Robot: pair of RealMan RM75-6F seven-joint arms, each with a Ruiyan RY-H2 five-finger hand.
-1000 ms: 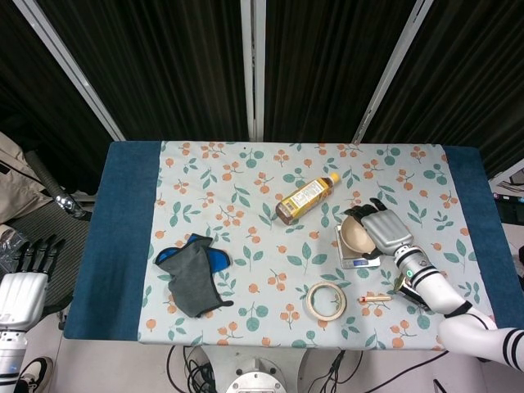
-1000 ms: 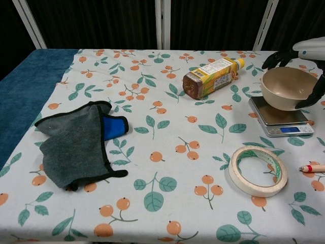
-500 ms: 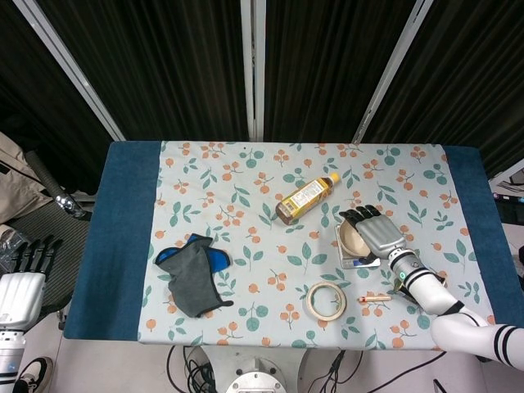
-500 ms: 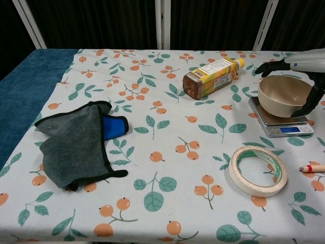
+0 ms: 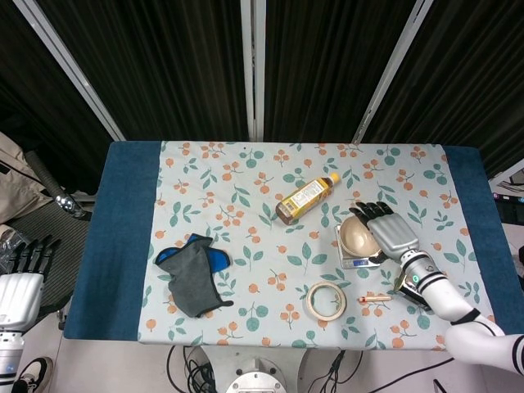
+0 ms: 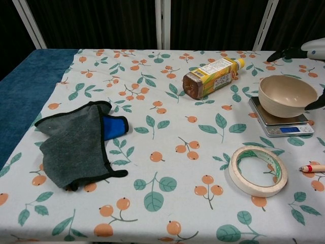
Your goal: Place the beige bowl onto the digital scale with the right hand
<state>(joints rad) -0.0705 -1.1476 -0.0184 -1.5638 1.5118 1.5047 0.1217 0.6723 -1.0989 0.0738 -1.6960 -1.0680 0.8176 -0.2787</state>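
Note:
The beige bowl (image 5: 355,238) (image 6: 286,94) stands upright on the small silver digital scale (image 5: 361,263) (image 6: 283,127) at the right of the table. My right hand (image 5: 390,230) hovers just right of and above the bowl with its fingers spread, holding nothing. In the chest view only its dark fingertips (image 6: 287,53) behind the bowl and its thumb tip at the right edge show, apart from the rim. My left hand (image 5: 22,278) hangs off the table at the far left, fingers extended and empty.
A brown bottle (image 5: 306,197) (image 6: 214,74) lies on its side left of the scale. A tape roll (image 5: 312,300) (image 6: 238,173) and a small pen (image 5: 375,300) (image 6: 312,168) lie in front of the scale. A grey and blue cloth (image 5: 191,279) (image 6: 76,147) lies at the left.
The right hand lowered the bowl onto the scale, let go and opened, then drew back to the right. The left hand barely moved.

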